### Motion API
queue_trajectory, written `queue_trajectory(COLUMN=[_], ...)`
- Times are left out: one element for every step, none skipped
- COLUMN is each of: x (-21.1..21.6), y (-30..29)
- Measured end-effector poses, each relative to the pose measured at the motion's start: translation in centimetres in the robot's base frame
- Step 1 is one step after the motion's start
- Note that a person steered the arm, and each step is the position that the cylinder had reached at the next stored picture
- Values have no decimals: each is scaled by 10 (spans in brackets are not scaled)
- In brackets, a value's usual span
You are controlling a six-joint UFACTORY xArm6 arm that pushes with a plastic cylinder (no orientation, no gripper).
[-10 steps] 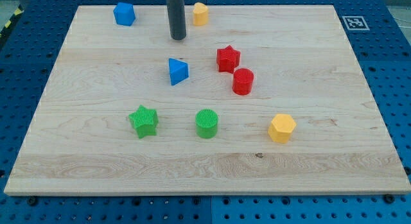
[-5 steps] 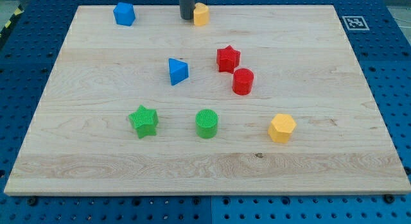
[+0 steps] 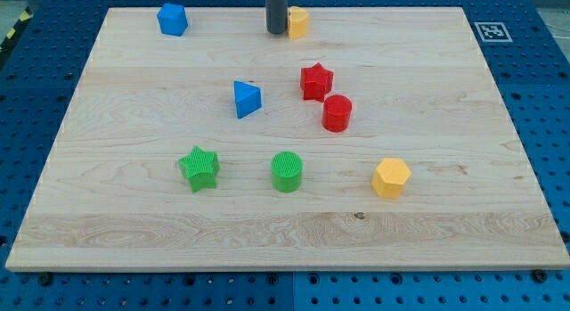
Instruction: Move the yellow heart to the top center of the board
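One block matters here: the yellow heart (image 3: 297, 22) sits at the upper centre of the frame, touching my tip (image 3: 276, 31) on the view's right, so any push sends it rightward; I carry no jaws to open or close.

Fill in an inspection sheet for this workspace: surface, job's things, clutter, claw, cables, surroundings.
Surface: wooden board, flat, with a square marker at its top right.
Job's things: yellow heart at the top edge, near centre; my tip against its left side.
Clutter: blue block, blue triangle, red star, red cylinder, green star, green cylinder, yellow hexagon.
Claw: nothing seen; a rod only.
Cables: nothing seen.
Surroundings: blue perforated table.
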State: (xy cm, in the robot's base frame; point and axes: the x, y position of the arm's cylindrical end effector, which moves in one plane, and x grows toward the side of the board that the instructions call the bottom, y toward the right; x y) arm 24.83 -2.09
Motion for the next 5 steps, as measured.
queue_trajectory(x=[13,13,18,27,39], y=[-17,-17,-17,5,8])
